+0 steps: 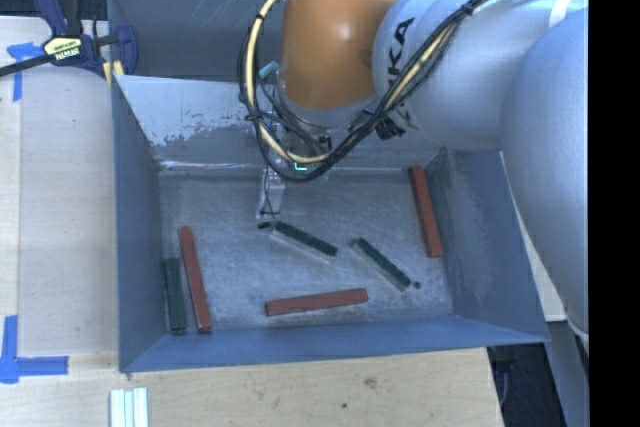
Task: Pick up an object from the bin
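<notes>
Where the arm [480, 65] reaches in from three o'clock, its orange cover [335, 35] hangs over the twelve o'clock half of the grey metal bin [135, 245], with looped cables [300, 153] beneath it. The end effector [268, 213] points down from under the cover to the bin floor, a little toward ten o'clock of the floor's middle. Whether it is open or closed I cannot tell.

Its tip stands at the ten o'clock end of the central dark green stick [305, 240], which lies flat and runs from there toward four o'clock. I cannot tell if the two touch.

Near that stick, toward three o'clock, the right dark green stick [382, 263] lies flat on much the same slant, apart from it. At six o'clock of both, the near red-brown stick [316, 301] lies almost level across the floor, close to the six o'clock wall.

At three o'clock the right red-brown stick [426, 211] lies along the foot of that wall, pointing from twelve to six. At eight o'clock the left red-brown stick [194, 278] and the left dark green stick [175, 295] lie side by side, just beside each other, well apart from the end effector.
</notes>
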You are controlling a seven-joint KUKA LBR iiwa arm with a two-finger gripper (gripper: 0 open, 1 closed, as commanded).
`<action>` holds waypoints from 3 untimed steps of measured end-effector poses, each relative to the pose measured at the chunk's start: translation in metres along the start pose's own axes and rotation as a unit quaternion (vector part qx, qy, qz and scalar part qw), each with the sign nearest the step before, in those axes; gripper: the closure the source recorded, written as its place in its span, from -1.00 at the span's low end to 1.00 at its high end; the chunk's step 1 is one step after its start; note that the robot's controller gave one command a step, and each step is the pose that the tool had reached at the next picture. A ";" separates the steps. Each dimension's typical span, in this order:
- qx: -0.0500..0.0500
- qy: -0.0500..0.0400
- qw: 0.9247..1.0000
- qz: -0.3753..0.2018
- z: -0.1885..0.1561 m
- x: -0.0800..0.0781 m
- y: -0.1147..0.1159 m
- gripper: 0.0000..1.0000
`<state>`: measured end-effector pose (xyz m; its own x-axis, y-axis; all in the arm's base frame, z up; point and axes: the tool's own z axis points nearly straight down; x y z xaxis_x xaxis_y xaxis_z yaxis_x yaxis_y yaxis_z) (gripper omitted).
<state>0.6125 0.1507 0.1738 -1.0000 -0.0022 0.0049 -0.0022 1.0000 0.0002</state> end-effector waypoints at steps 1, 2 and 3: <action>0.002 0.000 1.000 -0.003 0.108 0.027 -0.079 -1.00; -0.001 -0.005 1.000 -0.004 0.103 0.024 -0.075 1.00; 0.000 -0.004 1.000 -0.004 0.103 0.025 -0.075 -1.00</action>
<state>0.5872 0.0752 0.0704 -0.9999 -0.0104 -0.0034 -0.0104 0.9999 0.0009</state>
